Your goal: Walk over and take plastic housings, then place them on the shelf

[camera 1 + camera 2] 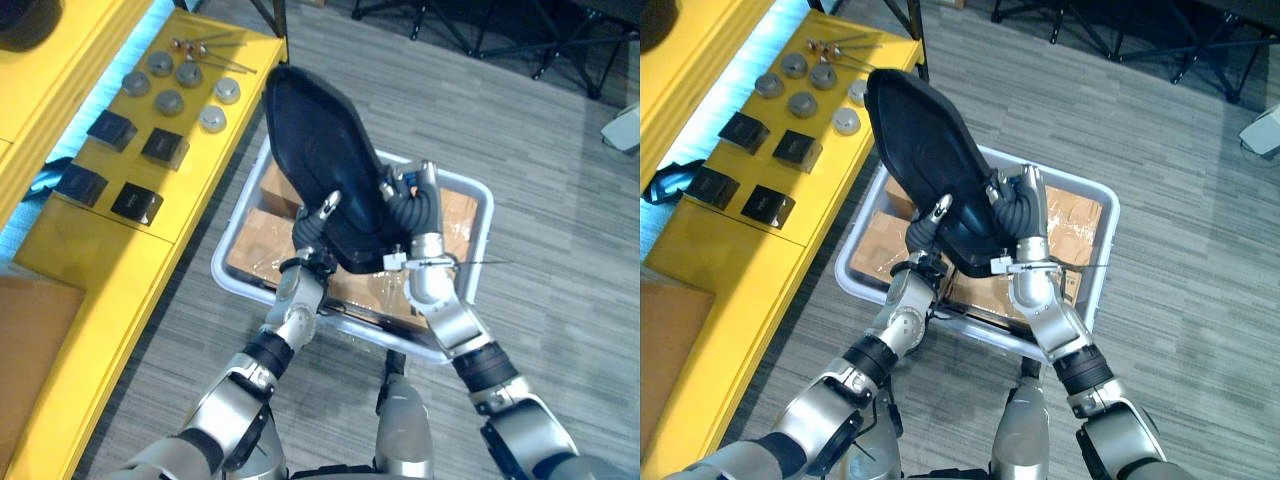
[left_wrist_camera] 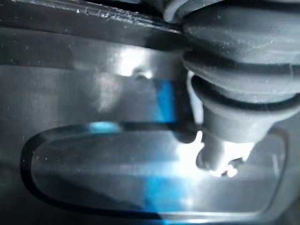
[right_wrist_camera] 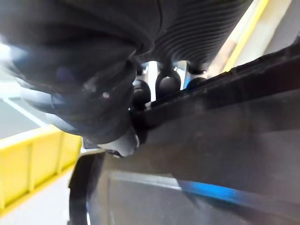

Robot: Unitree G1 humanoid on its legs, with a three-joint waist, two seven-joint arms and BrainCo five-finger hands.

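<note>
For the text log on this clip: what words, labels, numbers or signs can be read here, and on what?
None can be read.
Plastic housing, held in the left hand and right hand: no print shows.
Black blocks and grey discs on the yellow shelf: no legible marks.
Brown packs in the grey bin: nothing legible.

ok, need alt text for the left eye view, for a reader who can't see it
The robot's left hand and right hand grip the near end of a large black housing, held tilted above a grey bin lined with cardboard. On the left, a yellow shelf carries round grey caps and black blocks.
</note>
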